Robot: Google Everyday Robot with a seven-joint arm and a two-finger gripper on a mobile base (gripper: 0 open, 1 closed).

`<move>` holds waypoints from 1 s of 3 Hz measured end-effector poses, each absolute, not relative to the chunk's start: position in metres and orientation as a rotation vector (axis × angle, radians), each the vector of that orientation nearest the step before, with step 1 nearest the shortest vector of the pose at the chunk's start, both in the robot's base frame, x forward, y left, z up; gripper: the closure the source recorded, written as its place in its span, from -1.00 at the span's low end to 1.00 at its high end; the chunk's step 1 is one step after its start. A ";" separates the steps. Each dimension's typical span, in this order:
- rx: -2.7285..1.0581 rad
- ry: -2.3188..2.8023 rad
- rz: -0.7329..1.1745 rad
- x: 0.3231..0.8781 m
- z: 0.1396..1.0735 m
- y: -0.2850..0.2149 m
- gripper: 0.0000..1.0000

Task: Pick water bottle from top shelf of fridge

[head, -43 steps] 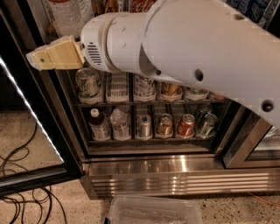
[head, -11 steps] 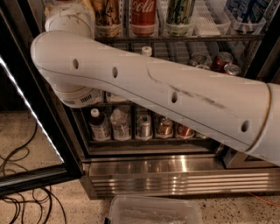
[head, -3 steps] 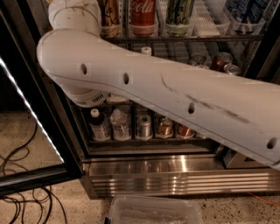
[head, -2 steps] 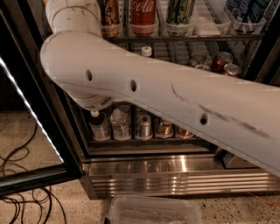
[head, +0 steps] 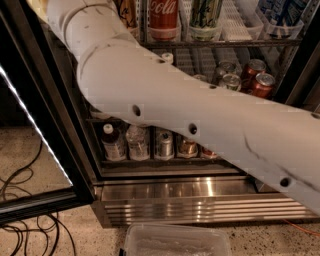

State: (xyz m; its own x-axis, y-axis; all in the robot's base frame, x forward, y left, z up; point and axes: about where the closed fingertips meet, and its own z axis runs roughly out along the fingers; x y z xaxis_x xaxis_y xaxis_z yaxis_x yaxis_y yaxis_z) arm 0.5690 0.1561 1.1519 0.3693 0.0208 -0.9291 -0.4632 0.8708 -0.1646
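Note:
My white arm [head: 150,100] crosses the whole view from lower right to upper left and leaves the picture at the top left, in front of the fridge [head: 200,200]. The gripper is beyond the top edge, out of view. The top shelf [head: 235,22] with white slotted dividers shows at the top, holding a Coca-Cola can [head: 163,17] and a green can [head: 205,15]. The water bottle is hidden behind the arm or out of view.
The black-framed glass door [head: 30,125] stands open at left. Red cans [head: 255,75] sit on the middle rack. A dark-brown bottle [head: 112,142], a crinkled clear bottle [head: 136,142] and cans are on the lowest rack. A clear plastic tub [head: 175,242] and cables [head: 20,210] lie on the floor.
My arm's elbow has shifted a little to the right and the forearm reaches higher at the top left. The gripper, seen long ago at left, has gone out of view.

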 end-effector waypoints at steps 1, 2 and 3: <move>-0.496 1.199 0.431 0.558 1.140 0.161 1.00; -0.510 1.326 0.465 0.554 1.103 0.135 1.00; -0.556 1.461 0.499 0.541 1.065 0.114 1.00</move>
State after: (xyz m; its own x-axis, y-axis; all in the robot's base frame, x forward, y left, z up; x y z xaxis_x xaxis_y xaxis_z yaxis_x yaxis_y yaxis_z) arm 0.5413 0.1139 1.0652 0.0523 -0.0196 -0.9984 -0.6261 0.7783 -0.0481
